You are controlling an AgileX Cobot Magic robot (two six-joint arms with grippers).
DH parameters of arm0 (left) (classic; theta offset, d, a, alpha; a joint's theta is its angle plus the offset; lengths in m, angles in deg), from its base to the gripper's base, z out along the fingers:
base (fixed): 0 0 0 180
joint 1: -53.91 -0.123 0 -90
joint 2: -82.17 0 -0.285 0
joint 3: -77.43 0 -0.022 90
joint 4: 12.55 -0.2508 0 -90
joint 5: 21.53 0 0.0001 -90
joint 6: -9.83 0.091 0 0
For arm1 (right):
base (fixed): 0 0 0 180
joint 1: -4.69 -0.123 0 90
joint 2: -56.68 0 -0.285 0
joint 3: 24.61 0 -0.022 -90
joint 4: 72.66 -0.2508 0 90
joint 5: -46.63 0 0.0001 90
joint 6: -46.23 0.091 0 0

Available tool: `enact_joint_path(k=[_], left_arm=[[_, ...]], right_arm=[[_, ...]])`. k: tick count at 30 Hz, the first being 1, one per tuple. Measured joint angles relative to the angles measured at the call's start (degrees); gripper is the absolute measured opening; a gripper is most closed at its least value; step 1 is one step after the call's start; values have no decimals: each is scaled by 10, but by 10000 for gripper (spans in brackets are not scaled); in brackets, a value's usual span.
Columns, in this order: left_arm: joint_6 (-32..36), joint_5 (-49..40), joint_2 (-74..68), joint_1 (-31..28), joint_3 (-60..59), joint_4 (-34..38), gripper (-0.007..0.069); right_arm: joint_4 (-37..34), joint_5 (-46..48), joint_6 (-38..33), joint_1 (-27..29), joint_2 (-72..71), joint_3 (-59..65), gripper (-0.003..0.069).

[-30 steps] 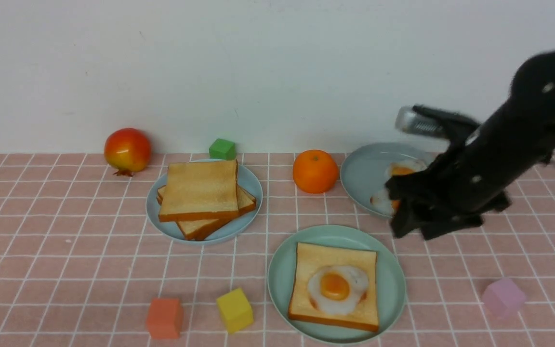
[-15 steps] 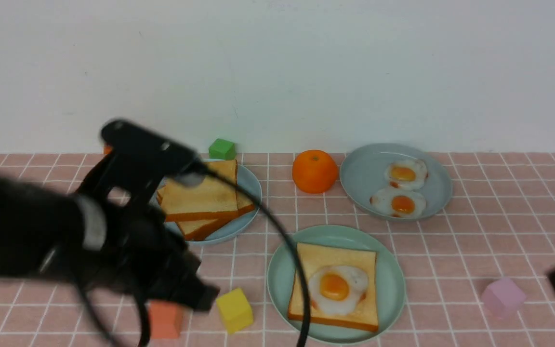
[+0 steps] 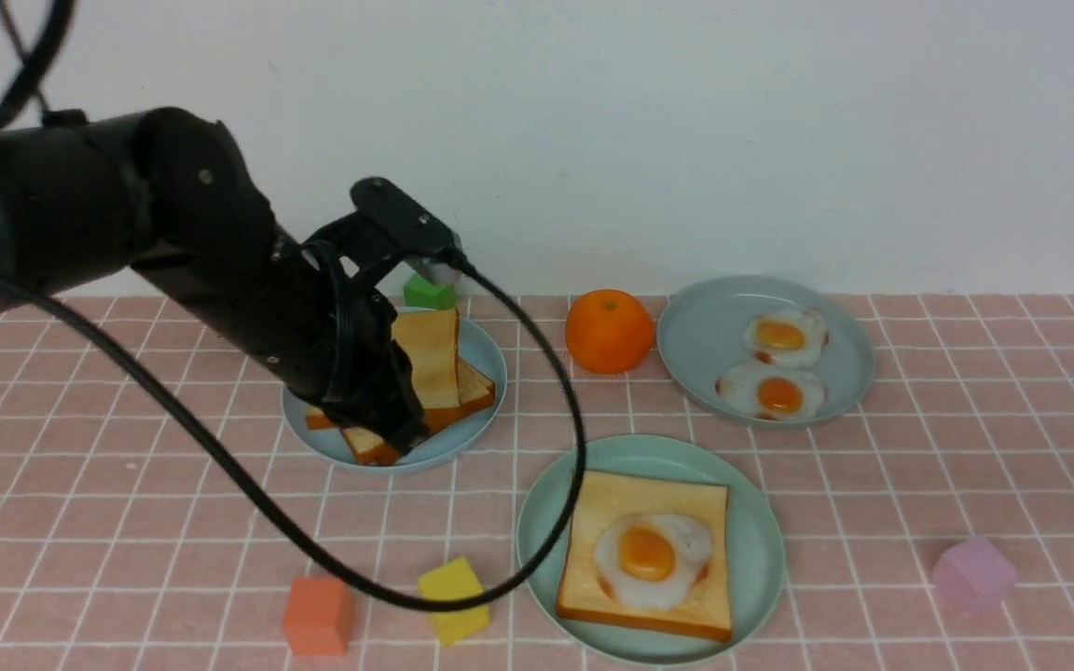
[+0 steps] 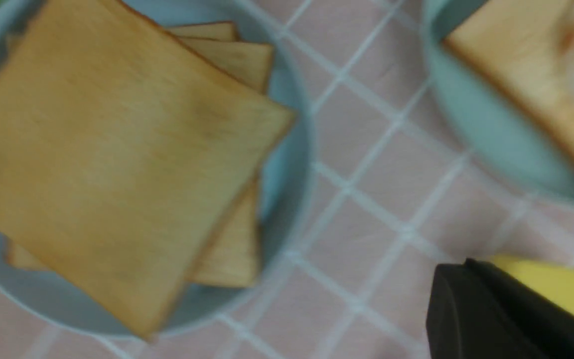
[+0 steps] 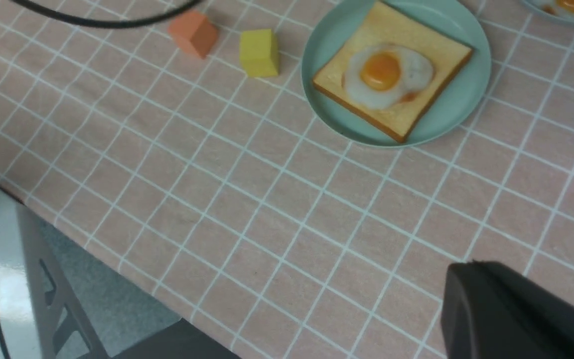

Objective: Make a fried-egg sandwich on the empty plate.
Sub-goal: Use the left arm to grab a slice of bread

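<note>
Tablecloth (image 3: 127, 485): pink check, covering the whole work surface.

Left arm (image 3: 173, 252): comes in from 9 o'clock and bends down over the pale-blue plate. Its cable (image 3: 577, 419) sags in a loop that passes in front of the mint-green plate's 9 o'clock rim. If you swing across, that loop could brush the plate or the egg (I can't tell whether it touches now).

Mint-green plate (image 3: 761, 522): sits at 5 o'clock from the pale-blue plate and holds the half-built sandwich. By my reading, only the top slice is missing.

Pale-blue plate (image 3: 486, 359): carries the toast stack (image 4: 117, 149), whose slices lie fanned and skewed. Pinch too deep and you may lift two slices, or drag the lower ones off the rim.

Base toast slice (image 3: 612, 494): lies flat on the mint-green plate, turned slightly.

Fried egg (image 3: 654, 554): glossy, resting on the base slice. It will likely slide if the top slice lands at an angle or gets pushed sideways.

Left gripper (image 3: 392, 419): well above the cloth in front of the pale-blue plate. Only one finger shows in its wrist view, so I can't tell how the jaws stand.

Right gripper (image 5: 511, 314): above bare cloth and out of the front view, jaw state unreadable.

Yellow cube (image 3: 453, 596): at 8 o'clock from the mint-green plate, under the cable loop, which could snag it.
</note>
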State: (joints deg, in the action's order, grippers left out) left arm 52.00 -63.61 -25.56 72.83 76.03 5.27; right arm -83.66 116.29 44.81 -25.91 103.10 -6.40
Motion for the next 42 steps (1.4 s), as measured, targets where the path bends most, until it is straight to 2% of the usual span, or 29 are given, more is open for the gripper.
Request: enact_joint_path(k=[1, 3, 5, 7, 8, 9, 11, 20, 25, 33, 42], left_arm=[[3, 0, -2, 0, 1, -1, 75], [37, 10, -20, -9, 6, -17, 166], [48, 20, -28, -15, 7, -20, 224], [60, 46, -39, -23, 7, -23, 316], [61, 48, -40, -23, 7, -24, 316], [67, 60, -46, -28, 7, -30, 357], [82, 76, -59, -31, 8, -44, 392], [148, 150, -89, -32, 8, -52, 407], [182, 144, -102, -32, 10, -52, 407], [191, 143, -110, -32, 10, -52, 405], [228, 183, -122, -32, 11, -58, 329]], right_arm=[[-1, -1, 0, 0, 0, 0, 7], [-2, -1, 0, 0, 0, 0, 7], [-3, -1, 0, 0, 0, 0, 7], [-7, -2, -1, 0, 0, 0, 7], [-7, -2, -1, 0, 0, 0, 7], [-9, -2, -1, 0, 0, 0, 8], [-12, -2, -1, 0, 0, 0, 8], [-21, -2, -1, 0, 0, 1, 8], [-23, -2, -1, 0, 0, 1, 8], [-36, -2, -1, 0, 0, 1, 8], [-38, -3, -1, 0, 0, 1, 9]])
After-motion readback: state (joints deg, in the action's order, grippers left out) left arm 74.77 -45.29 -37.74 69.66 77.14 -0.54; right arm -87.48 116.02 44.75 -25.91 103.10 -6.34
